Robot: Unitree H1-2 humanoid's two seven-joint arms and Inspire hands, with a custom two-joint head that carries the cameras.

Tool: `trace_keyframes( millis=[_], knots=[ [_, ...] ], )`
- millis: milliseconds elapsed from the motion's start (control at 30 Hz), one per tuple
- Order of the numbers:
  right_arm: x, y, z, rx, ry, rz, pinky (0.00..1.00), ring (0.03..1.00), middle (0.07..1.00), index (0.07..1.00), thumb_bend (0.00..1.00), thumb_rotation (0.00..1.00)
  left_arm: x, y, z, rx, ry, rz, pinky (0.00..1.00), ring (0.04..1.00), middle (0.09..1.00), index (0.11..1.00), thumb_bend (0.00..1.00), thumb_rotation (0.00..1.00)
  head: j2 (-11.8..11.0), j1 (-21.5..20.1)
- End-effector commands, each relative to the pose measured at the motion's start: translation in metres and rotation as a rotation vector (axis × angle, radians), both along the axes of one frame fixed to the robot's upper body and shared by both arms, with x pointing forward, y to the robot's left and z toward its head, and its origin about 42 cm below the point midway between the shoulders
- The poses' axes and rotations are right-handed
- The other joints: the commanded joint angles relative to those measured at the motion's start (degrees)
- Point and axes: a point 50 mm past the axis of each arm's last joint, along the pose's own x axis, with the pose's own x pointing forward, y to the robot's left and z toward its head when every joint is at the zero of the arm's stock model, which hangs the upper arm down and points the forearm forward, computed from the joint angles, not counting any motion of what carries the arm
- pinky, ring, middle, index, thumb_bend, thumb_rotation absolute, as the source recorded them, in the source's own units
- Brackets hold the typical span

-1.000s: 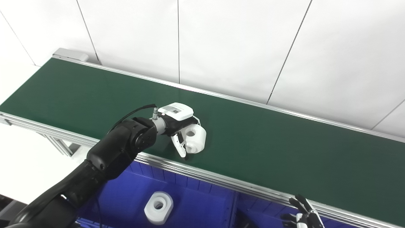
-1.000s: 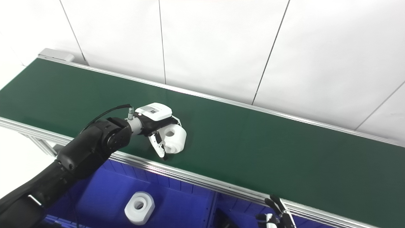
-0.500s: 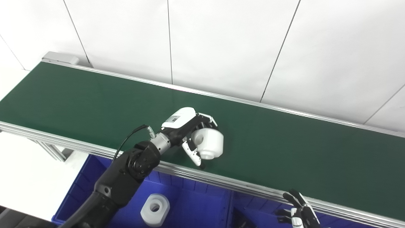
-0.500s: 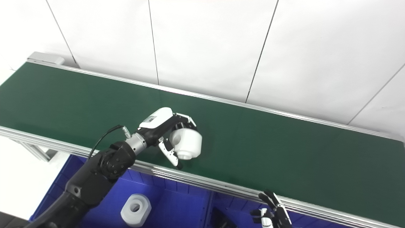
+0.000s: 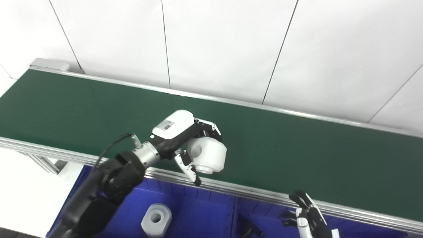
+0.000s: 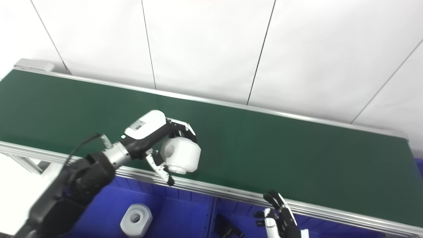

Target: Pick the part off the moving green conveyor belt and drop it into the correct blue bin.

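My left hand point(image 5: 185, 138) is shut on a white cylindrical part point(image 5: 208, 155) with a hole in it, and holds it above the near edge of the green conveyor belt point(image 5: 297, 155). In the right eye view the part point(image 6: 181, 155) hangs over the belt's metal rail. A blue bin point(image 5: 195, 215) lies below the rail with a similar white part point(image 5: 156, 219) inside. My right hand point(image 5: 309, 219) is open, fingers spread, low at the bottom edge over the bins.
An aluminium rail point(image 5: 264, 198) runs along the belt's near side. A divider and a dark part point(image 6: 228, 228) show in the bin to the right. White wall panels stand behind the belt.
My left hand has lifted the white part off the belt and drawn it toward the near rail. The camera has shifted, so the scene sits further left. The right hand stays low.
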Motion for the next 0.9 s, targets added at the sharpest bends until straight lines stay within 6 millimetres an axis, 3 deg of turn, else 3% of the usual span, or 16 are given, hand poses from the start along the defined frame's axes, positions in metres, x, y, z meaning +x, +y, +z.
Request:
trace_keyframes(
  millis=[0, 100, 233, 600, 633, 700, 767, 867],
  knots=[
    [0.000, 0.004, 0.012, 0.001, -0.030, -0.004, 0.54, 0.597, 0.817, 0.847, 0.55, 0.80, -0.016, 0.001, 0.008, 0.064, -0.017, -0.028, 0.47, 0.444, 0.482, 0.490, 0.52, 0.00, 1.0, -0.4],
    [0.001, 0.007, 0.016, 0.003, -0.035, -0.004, 0.54, 0.588, 0.817, 0.843, 0.57, 0.81, -0.035, 0.003, 0.006, 0.129, -0.008, -0.042, 0.48, 0.458, 0.488, 0.484, 0.52, 0.00, 1.9, -0.8],
    [0.003, 0.010, 0.021, 0.003, -0.032, -0.008, 0.53, 0.573, 0.815, 0.837, 0.57, 0.82, -0.061, 0.004, -0.012, 0.215, 0.031, -0.053, 0.51, 0.480, 0.495, 0.479, 0.52, 0.00, 2.8, -0.9],
    [0.009, 0.016, 0.030, 0.019, -0.027, -0.007, 0.55, 0.581, 0.817, 0.840, 0.54, 0.80, -0.074, 0.008, -0.029, 0.252, 0.019, -0.004, 0.50, 0.497, 0.491, 0.489, 0.52, 0.00, 4.3, -1.5],
    [0.009, 0.016, 0.030, 0.019, -0.027, -0.008, 0.55, 0.581, 0.817, 0.839, 0.54, 0.80, -0.075, 0.008, -0.029, 0.250, 0.019, 0.003, 0.52, 0.547, 0.564, 0.572, 0.68, 0.07, 4.3, -1.5],
    [0.008, 0.016, 0.030, 0.017, -0.029, -0.010, 0.53, 0.577, 0.818, 0.837, 0.55, 0.81, -0.077, 0.008, -0.027, 0.256, 0.013, 0.021, 0.61, 0.690, 0.733, 0.755, 0.86, 0.22, 4.3, -1.6],
    [0.008, 0.017, 0.031, 0.015, -0.031, -0.010, 0.52, 0.571, 0.815, 0.835, 0.55, 0.81, -0.078, 0.007, -0.026, 0.262, 0.005, 0.033, 0.79, 0.851, 0.897, 0.877, 0.93, 0.35, 4.3, -1.6],
    [0.007, 0.018, 0.032, 0.016, -0.029, -0.014, 0.52, 0.572, 0.812, 0.835, 0.55, 0.81, -0.079, 0.007, -0.026, 0.271, -0.010, 0.044, 0.87, 0.912, 0.957, 0.913, 0.94, 0.39, 4.5, -1.9]
  ],
)
